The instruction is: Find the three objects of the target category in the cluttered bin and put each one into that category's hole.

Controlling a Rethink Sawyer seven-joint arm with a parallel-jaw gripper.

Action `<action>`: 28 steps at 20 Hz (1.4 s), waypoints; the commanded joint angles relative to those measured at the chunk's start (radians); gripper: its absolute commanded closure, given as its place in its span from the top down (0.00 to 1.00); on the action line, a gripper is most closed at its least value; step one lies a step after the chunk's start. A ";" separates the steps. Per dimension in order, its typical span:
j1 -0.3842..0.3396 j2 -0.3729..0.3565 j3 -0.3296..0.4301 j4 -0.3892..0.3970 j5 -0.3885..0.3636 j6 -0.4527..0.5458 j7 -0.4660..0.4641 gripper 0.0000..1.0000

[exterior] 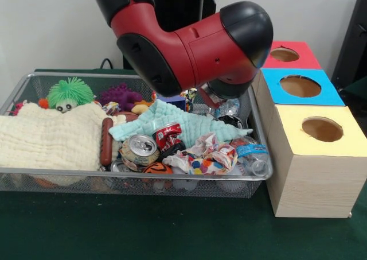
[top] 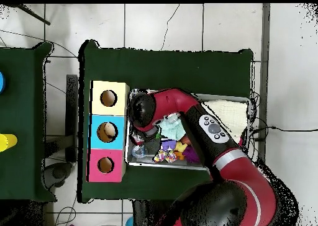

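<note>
While the arm (exterior: 189,47) hides its jaws, whose state I cannot tell, lift slowly from the bin's (exterior: 34,171) two o'clock corner.

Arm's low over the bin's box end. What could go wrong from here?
1. The arm hides its jaws in both views, so a grasp can't be checked.
2. The teal cloth drapes over the clutter; a pick beneath may snag it and drag the crushed cans along.
3. The arm's bulky end sits close to the wooden box and bin rim; a swing toward the holes may knock them.
</note>
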 commanded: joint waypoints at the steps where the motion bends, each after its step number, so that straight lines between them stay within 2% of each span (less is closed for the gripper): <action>1: -0.029 0.054 -0.034 -0.047 -0.081 0.031 -0.346 0.00; 15: -0.042 0.104 -0.011 -0.052 -0.067 0.020 -0.342 0.00; 16: -0.044 0.106 -0.008 -0.052 -0.066 0.020 -0.342 1.00; 28: -0.040 0.108 -0.005 -0.064 -0.068 0.046 -0.355 1.00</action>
